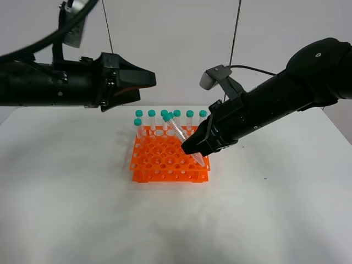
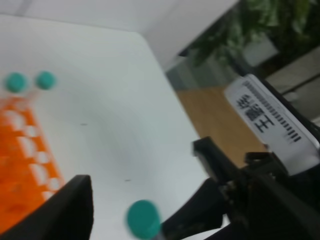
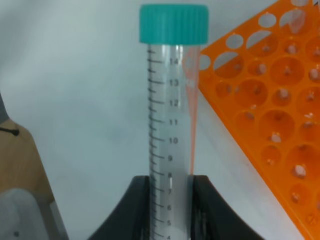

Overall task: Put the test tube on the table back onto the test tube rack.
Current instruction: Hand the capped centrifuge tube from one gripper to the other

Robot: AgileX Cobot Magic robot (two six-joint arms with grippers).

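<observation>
Exterior high view first: on your left, the left end effector (image 1: 149, 80) hangs in the air above the table (image 1: 66, 209), pointing right toward the far left corner of the test tube rack (image 1: 159, 159). It carries nothing, but you cannot tell from this angle whether its jaws are parted or closed. The left wrist view settles it as parted, since both dark fingers show there, well apart.

At the middle of the table sits the orange test tube rack, square to you. Seven other tubes (image 1: 177, 118) with teal caps stand upright in it: six along the far row and one just nearer at the left end.

Moving right, you find the test tube (image 1: 175, 127) off the table and raised over the rack. It is tilted, with its cap up and toward the far left and its pointed tip down over the rack's near right part. You cannot tell whether the tip has entered a hole.

The right end effector (image 1: 191, 147) is clenched on the tube's lower half, reaching in from the right. In the right wrist view you see its two black fingers (image 3: 142, 200) pressing either side of the clear, graduated tube (image 3: 170, 115), and the rack (image 3: 270, 100) lies beside it.
</observation>
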